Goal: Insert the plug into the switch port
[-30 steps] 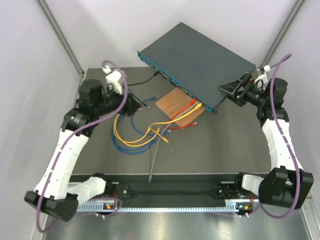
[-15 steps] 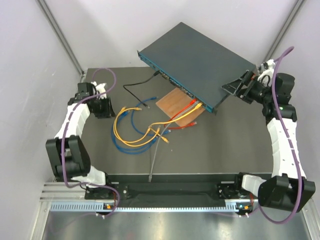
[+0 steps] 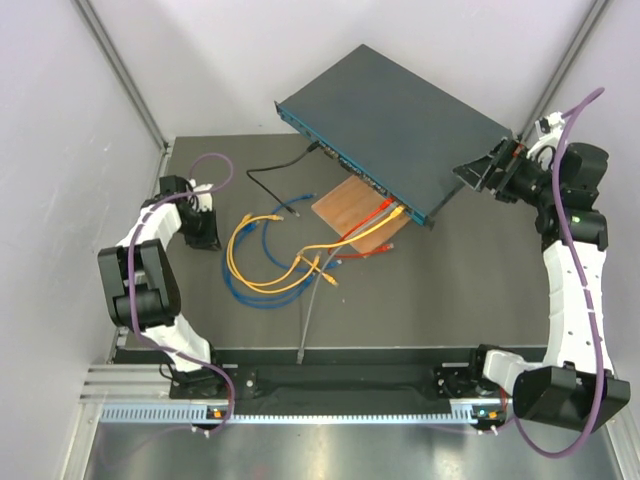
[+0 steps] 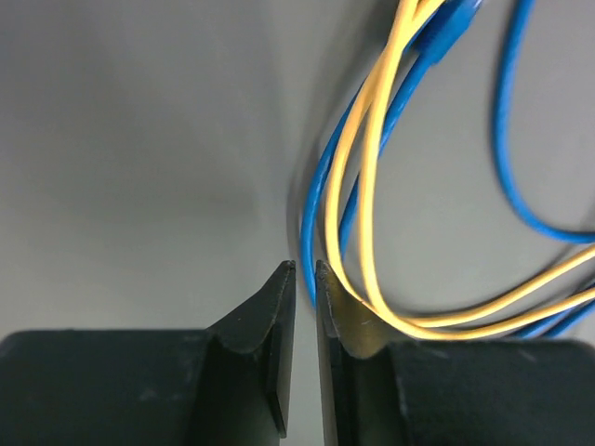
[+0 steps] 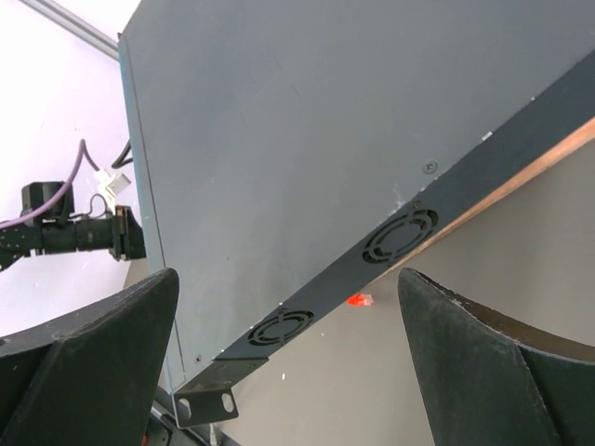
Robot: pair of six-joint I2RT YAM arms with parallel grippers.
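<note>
The switch [image 3: 400,120] sat at the far edge of the table [image 3: 450,290], toward its far right corner, turned so that its thin socket face looked toward the near left. Its near end lay over a board [image 3: 345,208]. At the right end of the socket face I saw a red plug [image 3: 383,207] and a yellow plug [image 3: 397,212] side by side in ports. A black cable [image 3: 275,175] ran from a port further left out onto the table. Yellow cables [image 3: 240,255] and blue cables [image 3: 245,295] lay in loose loops left of the board, toward the table's left edge, with several free plugs among them. I could not tell which one was meant. A grey cable [image 3: 308,320] ran from the switch toward the near edge.

The right gripper [image 3: 478,170] hung at the switch's right end, jaws spread wide and holding nothing. From its wrist camera I saw the switch [image 5: 279,139] top and its side face, with two round vents [image 5: 400,232], between the fingers, and I could not tell whether they touched it.

The left gripper [image 3: 205,232] was low by the table's left edge, well apart from the switch. In its own view the left gripper [image 4: 305,269] was all but closed, only a thin slit between the fingertips and nothing in it. A yellow cable [image 4: 367,167] and a blue cable [image 4: 325,186] passed just beside its right-hand finger.
</note>
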